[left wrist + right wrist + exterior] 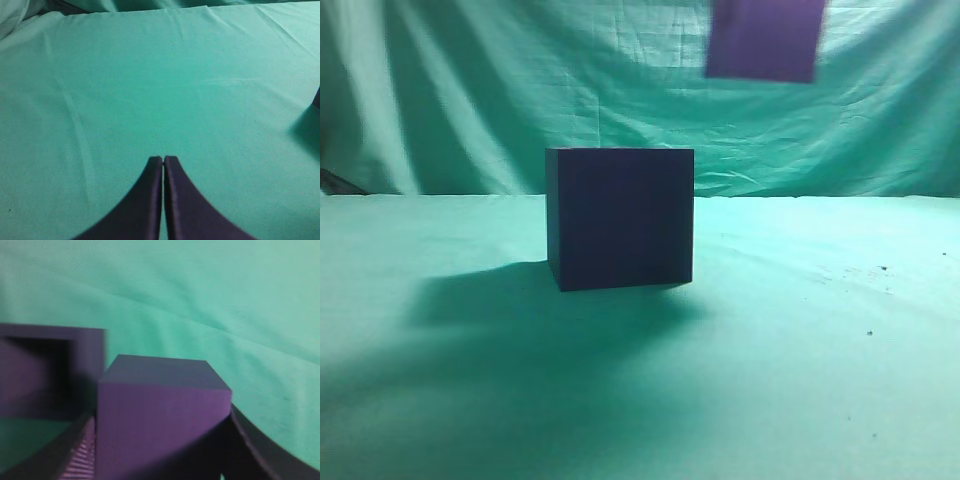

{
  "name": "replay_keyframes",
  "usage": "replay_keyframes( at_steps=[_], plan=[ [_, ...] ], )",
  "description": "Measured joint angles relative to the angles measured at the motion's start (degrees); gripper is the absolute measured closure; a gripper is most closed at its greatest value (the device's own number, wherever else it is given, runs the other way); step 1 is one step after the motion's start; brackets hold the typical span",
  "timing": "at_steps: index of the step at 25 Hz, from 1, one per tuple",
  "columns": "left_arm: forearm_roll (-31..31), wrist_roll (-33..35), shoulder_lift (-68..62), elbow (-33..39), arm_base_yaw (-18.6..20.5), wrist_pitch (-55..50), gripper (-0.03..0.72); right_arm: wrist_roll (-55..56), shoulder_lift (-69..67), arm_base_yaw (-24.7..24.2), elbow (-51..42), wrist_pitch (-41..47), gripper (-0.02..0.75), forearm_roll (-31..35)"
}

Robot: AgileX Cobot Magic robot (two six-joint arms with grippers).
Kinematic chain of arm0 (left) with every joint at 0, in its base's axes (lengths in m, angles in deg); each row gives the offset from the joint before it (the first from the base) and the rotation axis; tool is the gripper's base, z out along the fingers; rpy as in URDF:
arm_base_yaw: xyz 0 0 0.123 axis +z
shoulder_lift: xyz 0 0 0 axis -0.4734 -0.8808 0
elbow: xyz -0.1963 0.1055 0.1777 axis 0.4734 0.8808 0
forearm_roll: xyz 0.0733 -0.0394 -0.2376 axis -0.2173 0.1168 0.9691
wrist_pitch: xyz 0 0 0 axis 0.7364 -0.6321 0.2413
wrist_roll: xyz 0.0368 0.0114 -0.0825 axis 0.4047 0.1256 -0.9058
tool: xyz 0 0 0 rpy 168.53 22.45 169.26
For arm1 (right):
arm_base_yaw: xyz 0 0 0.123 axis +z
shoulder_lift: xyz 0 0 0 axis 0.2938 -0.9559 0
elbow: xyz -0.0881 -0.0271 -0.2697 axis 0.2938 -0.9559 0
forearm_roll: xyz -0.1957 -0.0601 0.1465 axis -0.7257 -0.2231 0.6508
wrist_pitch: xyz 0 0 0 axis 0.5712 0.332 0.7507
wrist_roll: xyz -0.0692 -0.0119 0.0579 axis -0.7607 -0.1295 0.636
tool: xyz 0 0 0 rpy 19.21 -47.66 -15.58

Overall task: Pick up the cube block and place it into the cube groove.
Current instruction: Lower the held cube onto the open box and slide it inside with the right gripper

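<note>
Right gripper point(165, 460): fingers closed on the sides of the cube block point(160, 415), held well above the green cloth point(800, 330), above and right of the dark box point(620, 218). Box recess point(35, 375): open, left of the block. Advised handling: carry left, square the faces to the opening, lower slowly, release only once seated. Left gripper point(163, 165): fingers together, holding nothing, over bare cloth.
</note>
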Motion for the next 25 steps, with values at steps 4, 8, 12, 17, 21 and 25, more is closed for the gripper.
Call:
replay_keyframes(
  at_steps=[4,8,12,17,21,25],
  plan=[
    [0.00,0.00,0.00,0.00,0.00,0.00,0.688,0.12,-0.38,7.42,1.55,0.39,0.317,0.48],
    [0.00,0.00,0.00,0.00,0.00,0.00,0.688,0.12,-2.57,11.18,1.82,-0.36,0.317,0.81],
    [0.00,0.00,0.00,0.00,0.00,0.00,0.688,0.12,-5.54,11.98,3.71,-1.06,0.317,1.42],
    [0.00,0.00,0.00,0.00,0.00,0.00,0.688,0.22,-8.61,11.98,6.72,-0.92,0.317,1.64],
    [0.00,0.00,0.00,0.00,0.00,0.00,0.688,2.16,-10.20,11.98,7.25,-0.76,0.317,1.52],
    [0.00,0.00,0.00,0.00,0.00,0.00,0.688,3.62,-11.25,11.98,7.62,-0.52,0.317,0.76]
  ],
)
